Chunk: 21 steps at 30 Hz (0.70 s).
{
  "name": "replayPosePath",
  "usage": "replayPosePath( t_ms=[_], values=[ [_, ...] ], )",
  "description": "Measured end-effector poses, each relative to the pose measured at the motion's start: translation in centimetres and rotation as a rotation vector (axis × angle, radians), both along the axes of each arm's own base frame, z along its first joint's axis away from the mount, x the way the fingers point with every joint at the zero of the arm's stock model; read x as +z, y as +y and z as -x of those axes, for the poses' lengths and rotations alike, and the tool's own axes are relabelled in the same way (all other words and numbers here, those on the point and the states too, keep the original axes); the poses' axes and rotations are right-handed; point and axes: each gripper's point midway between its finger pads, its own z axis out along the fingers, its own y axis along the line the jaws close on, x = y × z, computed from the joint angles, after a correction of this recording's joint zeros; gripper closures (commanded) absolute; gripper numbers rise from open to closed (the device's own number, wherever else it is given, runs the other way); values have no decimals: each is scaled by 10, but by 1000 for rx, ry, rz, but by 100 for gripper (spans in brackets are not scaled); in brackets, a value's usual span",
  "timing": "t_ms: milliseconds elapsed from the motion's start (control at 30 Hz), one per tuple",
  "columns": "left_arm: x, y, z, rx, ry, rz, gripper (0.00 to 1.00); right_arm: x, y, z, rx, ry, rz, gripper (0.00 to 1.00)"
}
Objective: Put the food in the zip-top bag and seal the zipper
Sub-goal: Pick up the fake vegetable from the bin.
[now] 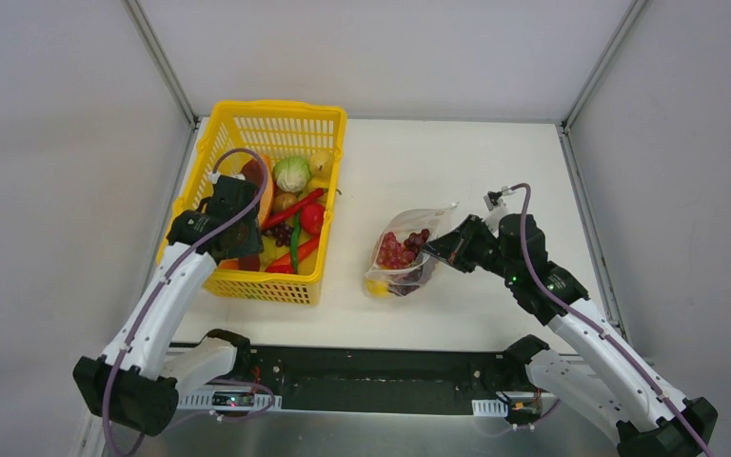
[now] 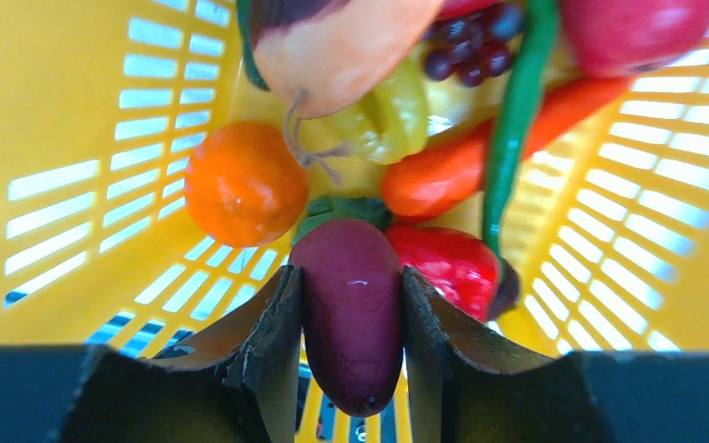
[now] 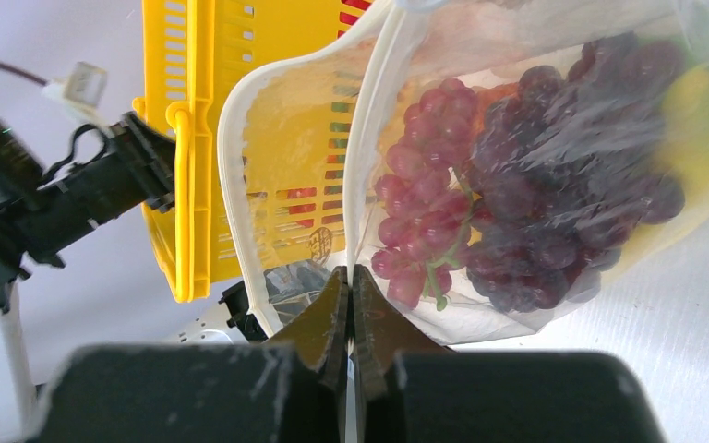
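In the left wrist view my left gripper (image 2: 351, 277) is shut on a dark purple oblong food piece (image 2: 351, 323), lifted above the other food in the yellow basket (image 2: 65, 83). An orange (image 2: 245, 185), a carrot (image 2: 462, 161), a red pepper (image 2: 452, 263) and a long green pod (image 2: 517, 120) lie below it. The zip-top bag (image 1: 400, 252) lies on the table right of the basket, holding red grapes (image 3: 415, 203), dark grapes (image 3: 554, 221) and a yellow piece (image 3: 692, 101). My right gripper (image 3: 351, 272) is shut on the bag's mouth edge, the zipper strip (image 3: 365, 166), and the mouth gapes toward the basket.
The basket (image 1: 271, 119) stands at the table's left rear and holds more food, among it a cabbage (image 1: 292, 173) and a tomato (image 1: 312, 217). Grey walls close in the table on three sides. The left arm (image 1: 167, 295) reaches over the basket's near wall.
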Motion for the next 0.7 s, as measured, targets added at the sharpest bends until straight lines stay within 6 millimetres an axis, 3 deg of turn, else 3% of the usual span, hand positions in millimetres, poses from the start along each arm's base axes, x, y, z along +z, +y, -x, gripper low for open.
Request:
replayPosePath(
  t_ms=[200,400,533,700],
  values=[
    [68,-17,1,-64,-249,86,100,0,0,0,-2,1,-1,100],
    [121,-26,10,-91,-420,200,100,1,0,0,-2,-2,-4,100],
    [140,-39,15,-138,-481,283,100,1,0,0,-2,-1,-4,100],
    [168,-74,21,-251,-564,466,100,1,0,1,2,-1,-5,100]
  ],
)
